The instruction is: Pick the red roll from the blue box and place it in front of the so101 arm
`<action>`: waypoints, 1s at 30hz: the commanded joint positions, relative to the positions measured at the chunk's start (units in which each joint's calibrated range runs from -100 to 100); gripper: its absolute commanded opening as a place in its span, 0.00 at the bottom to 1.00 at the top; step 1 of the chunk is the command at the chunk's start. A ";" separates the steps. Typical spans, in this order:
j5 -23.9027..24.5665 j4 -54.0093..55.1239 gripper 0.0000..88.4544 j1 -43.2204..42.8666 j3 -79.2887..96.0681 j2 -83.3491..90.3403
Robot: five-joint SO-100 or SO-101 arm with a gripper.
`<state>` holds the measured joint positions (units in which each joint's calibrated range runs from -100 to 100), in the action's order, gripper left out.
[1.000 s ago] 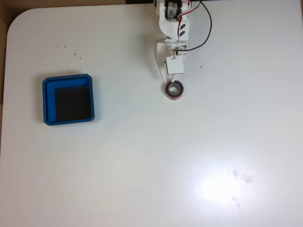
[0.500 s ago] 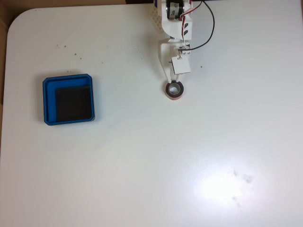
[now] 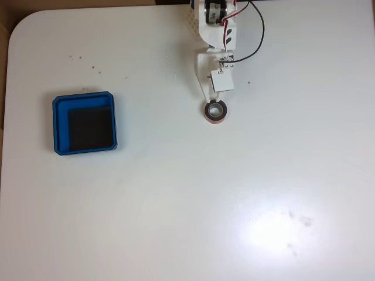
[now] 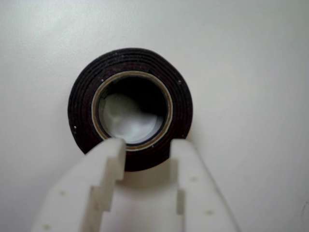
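No readable labels or writing. Red roll flat on white desk, just below so101 arm, well apart from blue box. Tool released, its two white fingers parted over the roll's near rim.

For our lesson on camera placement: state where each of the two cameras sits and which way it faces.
Fixed view: sits above, facing straight down on the white table; the blue box is at left, the so101 arm enters from the top edge.
Wrist view: rides on the arm, facing down past the gripper jaws.
Shared: the red roll below the jaws.
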<state>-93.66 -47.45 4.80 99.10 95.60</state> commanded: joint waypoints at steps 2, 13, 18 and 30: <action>0.05 0.51 0.08 0.23 0.81 3.23; 0.14 0.43 0.00 0.33 0.72 3.23; -0.04 0.43 0.01 0.23 0.81 3.23; -0.12 0.43 0.01 0.23 0.81 3.23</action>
<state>-93.66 -47.45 4.80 99.10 95.68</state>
